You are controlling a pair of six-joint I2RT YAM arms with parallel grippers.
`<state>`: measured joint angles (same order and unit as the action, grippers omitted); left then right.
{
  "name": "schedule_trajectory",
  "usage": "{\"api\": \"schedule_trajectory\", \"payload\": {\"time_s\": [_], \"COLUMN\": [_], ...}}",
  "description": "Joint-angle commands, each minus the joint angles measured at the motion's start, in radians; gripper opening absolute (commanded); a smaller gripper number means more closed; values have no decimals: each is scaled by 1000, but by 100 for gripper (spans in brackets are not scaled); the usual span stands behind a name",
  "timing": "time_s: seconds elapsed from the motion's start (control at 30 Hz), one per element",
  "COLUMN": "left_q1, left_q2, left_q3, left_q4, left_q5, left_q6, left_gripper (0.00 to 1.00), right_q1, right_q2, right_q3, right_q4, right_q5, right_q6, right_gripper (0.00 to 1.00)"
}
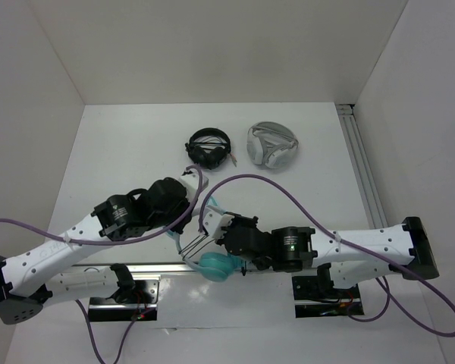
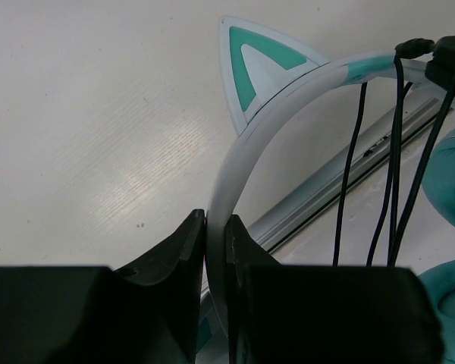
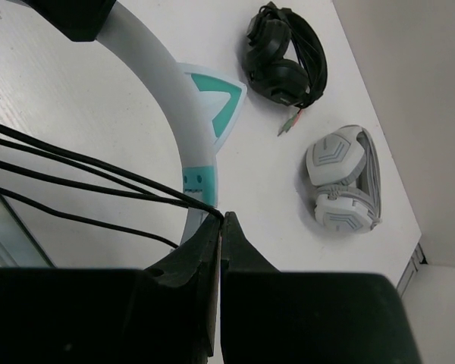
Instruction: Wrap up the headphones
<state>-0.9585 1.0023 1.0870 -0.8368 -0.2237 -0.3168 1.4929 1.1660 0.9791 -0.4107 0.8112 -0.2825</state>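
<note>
Jaws of both arms hold the headphones (image 1: 214, 265) over the counter's (image 1: 121, 152) near edge. Risk: a hard pull on the cable (image 2: 349, 174) may twist the headband (image 2: 229, 182) free or let loops slip. Left jaws, almost closed, pinch the headband. Right jaws, fully closed, clamp the cable beside it.

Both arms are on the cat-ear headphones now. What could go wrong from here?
1. The left jaws clamp only the thin headband; a hard pull might twist it loose.
2. The right jaws pinch the black cable, whose strands look straight and tight; more tension could strain it or let it slip.
</note>
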Motion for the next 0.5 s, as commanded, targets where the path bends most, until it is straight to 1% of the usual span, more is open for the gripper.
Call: {"api": "schedule_trajectory", "payload": {"time_s": [0.0, 0.17, 0.2, 0.3, 0.4, 0.43, 0.47], "left_q1": [-11, -11, -11, -11, -11, -11, -11], "left_q2": [-41, -41, -41, -31, 4, 13, 22], "left_q3": [68, 102, 115, 143, 197, 218, 218], "left_q4": [-41, -50, -61, -71, -97, -97, -108], "left_q5": [55, 43, 32, 0, -12, -12, -23], "left_q6": [19, 9, 8, -2, -11, -11, -11], "left_gripper": [0, 0, 0, 0, 0, 0, 0], "right_q1": [-34, -54, -65, -65, -77, -88, -88], "right_q2": [-42, -42, -42, -42, -42, -42, -42], "right_q3": [-7, 3, 3, 3, 3, 3, 12], "right_q4": [18, 9, 9, 9, 9, 9, 9], "right_q5": [42, 19, 19, -4, -4, -4, -4], "right_q6": [-6, 12, 13, 23, 23, 23, 32], "right_gripper": [0, 0, 2, 4, 10, 14, 23]}}
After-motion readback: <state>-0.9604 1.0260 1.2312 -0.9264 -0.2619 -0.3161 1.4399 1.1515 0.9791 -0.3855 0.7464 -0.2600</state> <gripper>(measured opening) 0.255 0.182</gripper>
